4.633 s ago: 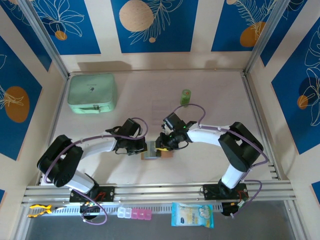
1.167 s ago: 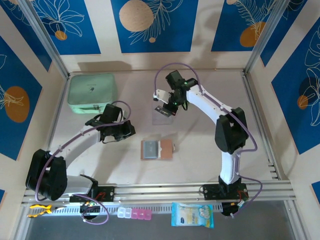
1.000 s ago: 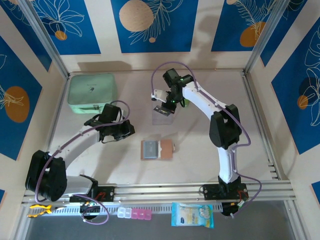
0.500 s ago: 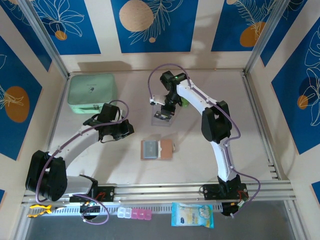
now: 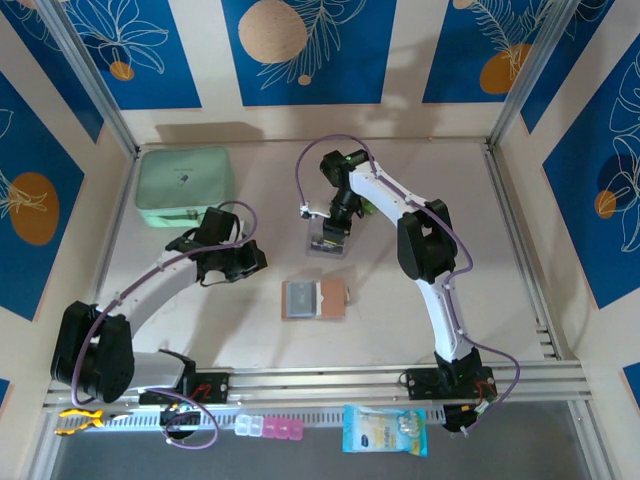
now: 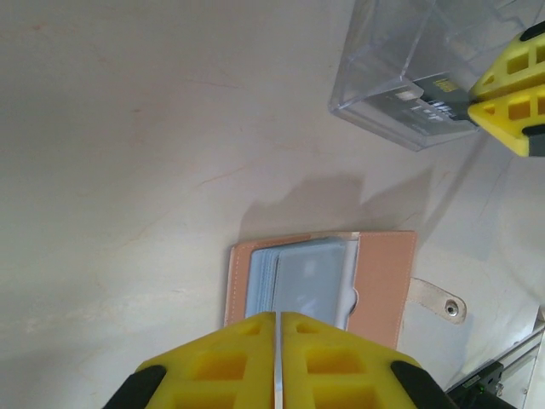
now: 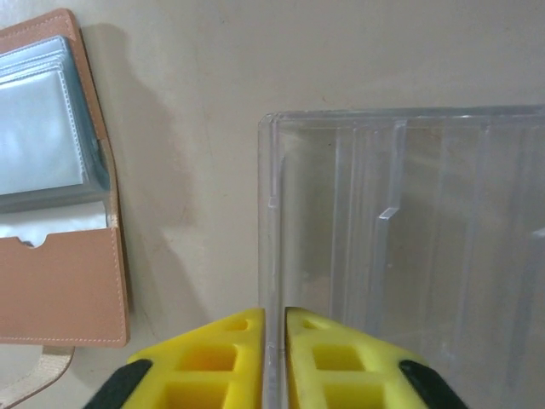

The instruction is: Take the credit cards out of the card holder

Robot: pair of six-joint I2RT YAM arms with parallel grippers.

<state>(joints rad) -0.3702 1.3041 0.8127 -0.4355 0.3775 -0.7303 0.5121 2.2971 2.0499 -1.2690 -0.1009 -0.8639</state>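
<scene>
From above, the right gripper (image 5: 330, 232) reaches to the far middle of the tabletop (image 5: 270, 200). It dips into the clear rectangular plastic box (image 5: 343, 251), its fingertips at a dark printed credit card (image 5: 324, 244). The box looks like the place where removed cards are collected. The tan-pink leather-like bifold card holder (image 5: 313, 299) lies flat and open on the near side of the box, apart from it, between the two arms. The left gripper (image 5: 250, 262) hangs to the left of the card holder, well clear of it, probably so the right arm has room. A large mint-green zip pouch (image 5: 185, 185) sits at the far left.

In the left wrist view, the left gripper (image 6: 278, 319) is nearly closed, a narrow slit between its fingers, and I see nothing held. Beyond it the card holder (image 6: 379, 273) lies with its grey-blue pocket panels up and its snap tab spread to the side. Whether any cards sit in the pockets I cannot tell. The right gripper (image 6: 475, 96) has its fingertips at one end of the credit card (image 6: 421, 100) inside the plastic box (image 6: 383, 51).

In the right wrist view, the right gripper (image 7: 274, 313) shows only a slit between its fingers, lined up along the left wall of the plastic box (image 7: 409, 213). The card holder (image 7: 60, 281) lies to the left.
</scene>
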